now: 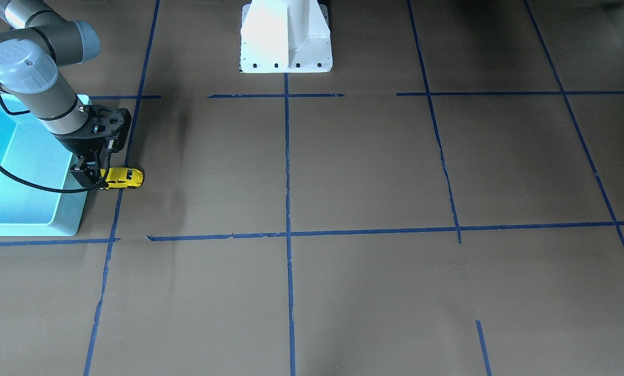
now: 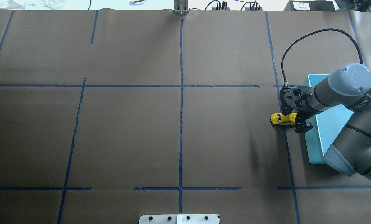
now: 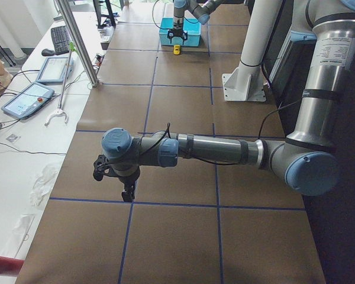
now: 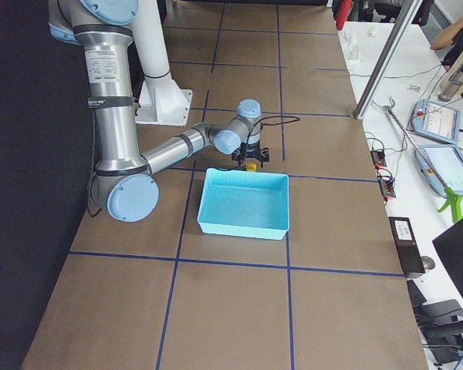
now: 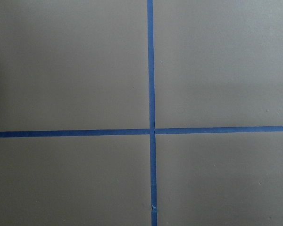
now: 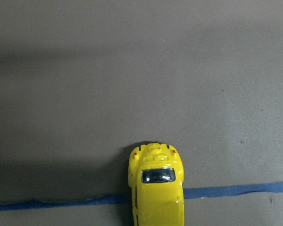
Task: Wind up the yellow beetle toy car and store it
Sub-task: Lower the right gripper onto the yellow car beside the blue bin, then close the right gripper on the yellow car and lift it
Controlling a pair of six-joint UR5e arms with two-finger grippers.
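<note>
Probably a grasp coming up for the yellow beetle toy car (image 1: 125, 178): down on its wheels on the table's brown paper (image 1: 364, 167), lying across a line of blue tape (image 6: 236, 189), just beside the turquoise bin (image 1: 30, 228) and not in it. Small, glossy, rounded in body, with dark windows; hard and smooth, so likely slippery under a pinch. Overhung at the end nearest the bin by the right gripper (image 1: 93, 177), fingers wide open above the table; not pressing on the body. Not held, probably soon to be gripped. Open-topped, smooth-walled plastic for the bin, close by for the drop. Far off at the table's other end, the left gripper (image 3: 125, 190), hanging above bare paper, fingers unreadable from that view.
</note>
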